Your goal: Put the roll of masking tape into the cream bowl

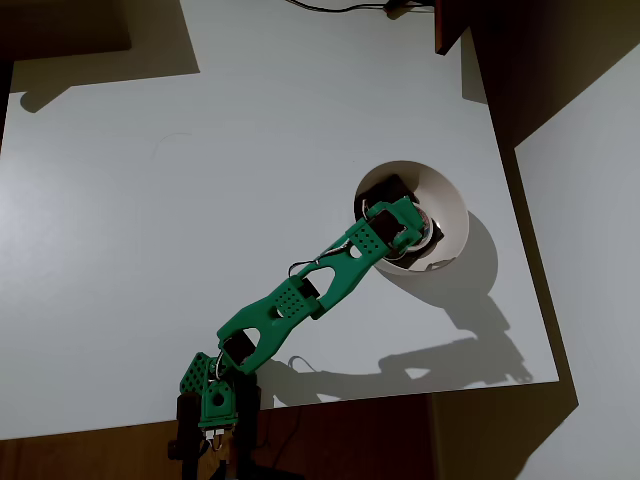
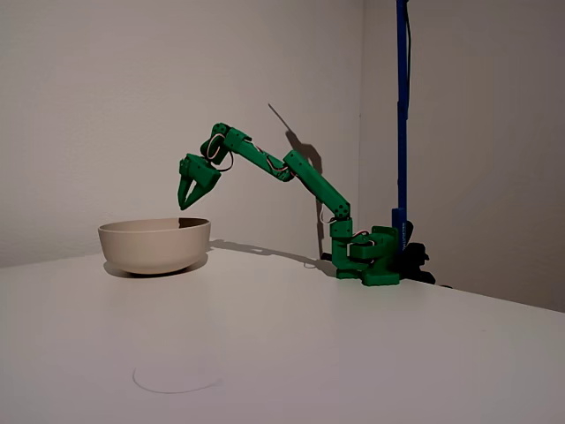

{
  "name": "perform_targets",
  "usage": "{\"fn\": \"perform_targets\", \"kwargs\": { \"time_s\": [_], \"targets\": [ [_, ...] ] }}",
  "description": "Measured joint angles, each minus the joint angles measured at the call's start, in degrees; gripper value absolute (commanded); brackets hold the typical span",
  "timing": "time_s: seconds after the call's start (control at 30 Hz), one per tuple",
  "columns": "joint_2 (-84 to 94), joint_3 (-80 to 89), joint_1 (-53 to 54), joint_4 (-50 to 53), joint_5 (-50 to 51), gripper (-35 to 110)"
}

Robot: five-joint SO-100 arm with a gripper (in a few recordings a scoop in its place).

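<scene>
cream bowl (image 2: 154, 245), smooth sloping sides, dark block (image 1: 385, 192) inside; green hand (image 2: 187, 203) above, fingers closed, empty

The cream bowl (image 1: 445, 195) sits toward three o'clock of the white table in the overhead view, round, upright, with smooth sloping sides. Inside it, at about nine o'clock, I see a dark brown square block (image 1: 385, 190). The roll of masking tape (image 1: 428, 232) lies in the bowl near the middle, partly hidden beneath my arm.
</scene>
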Motion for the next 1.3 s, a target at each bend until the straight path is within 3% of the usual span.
{"fn": "perform_targets", "kwargs": {
  "time_s": [0.4,0.8,1.03,1.3],
  "targets": [
    [14.6,0.0,-11.7,10.4,0.8,-8],
    [36.1,1.7,-39.3,17.8,-2.5,-8],
    [57.7,18.4,-53.3,17.8,-4.5,-8],
    [79.5,44.3,-58.4,17.1,-4.3,-8]
  ]
}}
